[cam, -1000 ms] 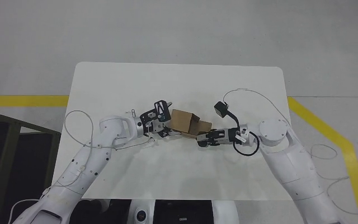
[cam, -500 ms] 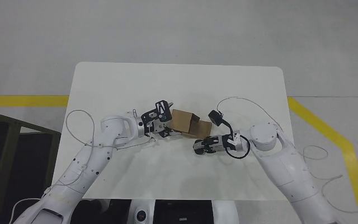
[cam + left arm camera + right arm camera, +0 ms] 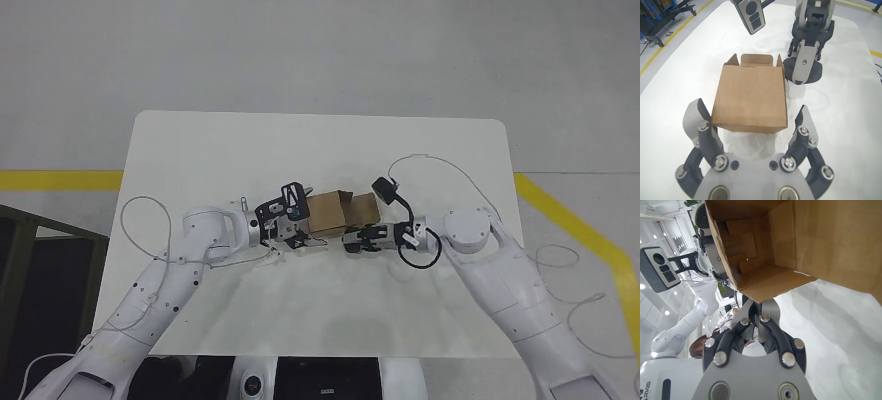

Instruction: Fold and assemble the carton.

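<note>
Carton (image 3: 335, 212): brown cardboard, lying on its side near the middle of the white table (image 3: 200, 150), between the two claws. You'll find its closed end facing the left claw (image 3: 293, 235) and its open end, flaps loose, facing the right claw (image 3: 352, 243).

Left claw (image 3: 751, 115): fingers spread wide on either side of the carton's (image 3: 751, 98) closed end. One fingertip (image 3: 701, 110) touches the near corner; the other stands just apart from the box.

Right claw (image 3: 757, 308): fingers pressed together, right at the lower lip of the open end. From its wrist you look straight into the carton (image 3: 829, 237), where the interlocked flaps of the far end are folded shut. The cardboard hides the fingertips here, so you cannot tell whether a flap edge is caught between them. From the left wrist the right claw (image 3: 800, 79) sits just beside the carton's side flap, well above the table.
</note>
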Available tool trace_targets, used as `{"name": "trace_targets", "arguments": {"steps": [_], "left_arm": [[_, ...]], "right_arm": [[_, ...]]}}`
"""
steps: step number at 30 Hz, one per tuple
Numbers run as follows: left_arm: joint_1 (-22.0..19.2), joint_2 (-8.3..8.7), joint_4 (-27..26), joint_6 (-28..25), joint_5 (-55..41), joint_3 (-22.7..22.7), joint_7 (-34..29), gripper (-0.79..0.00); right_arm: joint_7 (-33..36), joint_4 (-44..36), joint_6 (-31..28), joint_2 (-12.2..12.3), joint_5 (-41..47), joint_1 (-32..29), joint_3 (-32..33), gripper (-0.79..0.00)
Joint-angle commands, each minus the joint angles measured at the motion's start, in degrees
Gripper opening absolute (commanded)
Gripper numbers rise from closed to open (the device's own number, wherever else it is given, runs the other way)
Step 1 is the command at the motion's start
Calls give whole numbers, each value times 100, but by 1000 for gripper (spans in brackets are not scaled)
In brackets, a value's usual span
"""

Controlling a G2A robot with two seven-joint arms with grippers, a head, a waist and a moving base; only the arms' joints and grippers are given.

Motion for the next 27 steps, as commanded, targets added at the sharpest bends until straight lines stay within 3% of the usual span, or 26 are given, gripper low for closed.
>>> {"name": "trace_targets", "arguments": {"steps": [1,7,14,27], "left_arm": [[-7,-6,15,3,-5,1,-10,0],[-21,-21,57,41,-42,-20,-42,0],[14,-45,66,165,-160,-37,-69,0],[-65,-128,141,221,-305,91,-249,0]], "right_arm": [[85,112,-55,-13,3,112,-44,-785],[373,33,150,97,-148,95,212,-785],[-78,-223,264,265,-432,-246,759,-785],[-360,195,-187,138,-109,27,401,-785]]}}
